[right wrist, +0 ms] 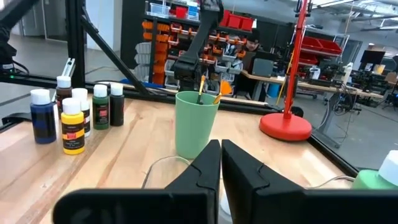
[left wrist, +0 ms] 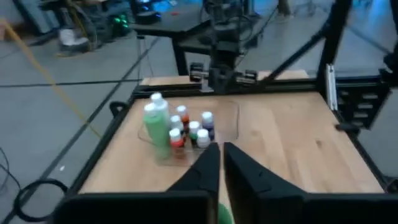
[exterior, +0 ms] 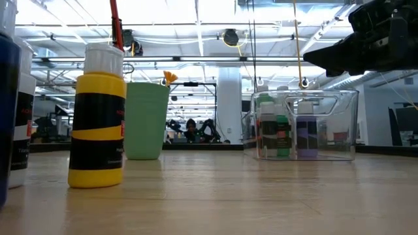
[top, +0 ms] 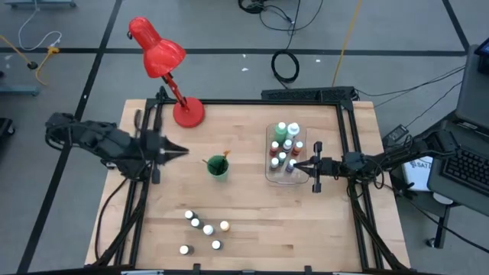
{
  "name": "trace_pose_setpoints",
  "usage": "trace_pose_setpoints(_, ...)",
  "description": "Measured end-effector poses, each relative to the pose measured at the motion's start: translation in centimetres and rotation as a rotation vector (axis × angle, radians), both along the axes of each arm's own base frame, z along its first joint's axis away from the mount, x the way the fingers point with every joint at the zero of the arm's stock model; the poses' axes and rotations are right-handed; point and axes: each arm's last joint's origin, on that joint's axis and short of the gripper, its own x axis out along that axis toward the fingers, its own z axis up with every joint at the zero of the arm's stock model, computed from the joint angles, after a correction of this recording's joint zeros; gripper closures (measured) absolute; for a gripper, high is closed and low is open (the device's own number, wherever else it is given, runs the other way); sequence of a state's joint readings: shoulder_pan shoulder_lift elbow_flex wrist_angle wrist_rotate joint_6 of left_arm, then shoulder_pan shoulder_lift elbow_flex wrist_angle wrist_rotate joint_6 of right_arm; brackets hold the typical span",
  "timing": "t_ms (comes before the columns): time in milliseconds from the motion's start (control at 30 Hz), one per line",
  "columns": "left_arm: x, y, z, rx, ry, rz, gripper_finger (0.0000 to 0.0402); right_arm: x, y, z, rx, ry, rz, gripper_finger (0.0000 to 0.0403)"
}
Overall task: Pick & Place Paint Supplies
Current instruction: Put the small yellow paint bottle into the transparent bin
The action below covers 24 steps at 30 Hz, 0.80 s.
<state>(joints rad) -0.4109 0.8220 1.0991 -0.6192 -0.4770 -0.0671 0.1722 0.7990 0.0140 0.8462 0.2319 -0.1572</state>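
Six loose bottles (top: 202, 229) are left upright at the desk's (top: 252, 221) near edge, nearer the left gripper (top: 180, 151); both jaws are closed, empty; the right gripper (top: 296, 165) is over the tray (top: 269, 176).

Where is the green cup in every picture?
High view: green cup mid-table, between the two arms.
Low view: the cup stands left of centre, behind the yellow bottle.
Left wrist view: only a green sliver at the bottom edge, probably the cup.
Right wrist view: centre.
Shared landmark: red lamp.

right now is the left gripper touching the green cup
Apart. The high view shows bare table between the left gripper tips and the green cup.
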Motion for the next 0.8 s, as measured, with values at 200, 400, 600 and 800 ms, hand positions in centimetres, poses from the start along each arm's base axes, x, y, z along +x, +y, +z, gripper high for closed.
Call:
trace_pose_setpoints(200,-1.3,0.0,-8.3,-0.017,-0.093,-0.041,0.0384,0.0,0.0,0.0,0.053,-0.003,0.001,0.0394)
trace_pose_setpoints(400,-0.6,0.1,-15.1,-0.041,-0.140,0.010,0.0399,0.0,0.0,-0.4,0.109,0.035,0.001,0.0394)
trace_pose_setpoints(600,-0.6,0.1,-18.0,-0.055,-0.238,-0.028,0.0395,0.0,0.0,-0.4,0.108,0.039,0.001,0.0394)
trace_pose_setpoints(800,-0.6,0.4,-18.7,-0.093,-0.252,-0.001,0.0393,0.0,0.0,-0.7,0.095,0.068,-0.001,0.0394)
